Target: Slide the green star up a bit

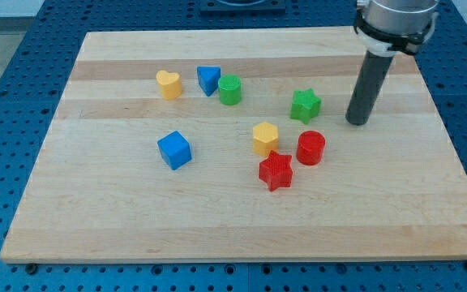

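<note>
One green star (305,105) sits on the wooden board (136,227), right of centre, near my tip (357,122) on the tip's left; not touching. My tip is a plain rod, holding nothing. Bare wood lies above the star toward the view's top edge. Star: bright green, ribbed sides, lying flat.

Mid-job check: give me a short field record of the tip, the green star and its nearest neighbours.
tip: my tip rests on the board, to the view's right of the green star, apart from it
target: green star, untouched
below target: red cylinder, yellow hexagon block, red star
left of target: green cylinder
</note>
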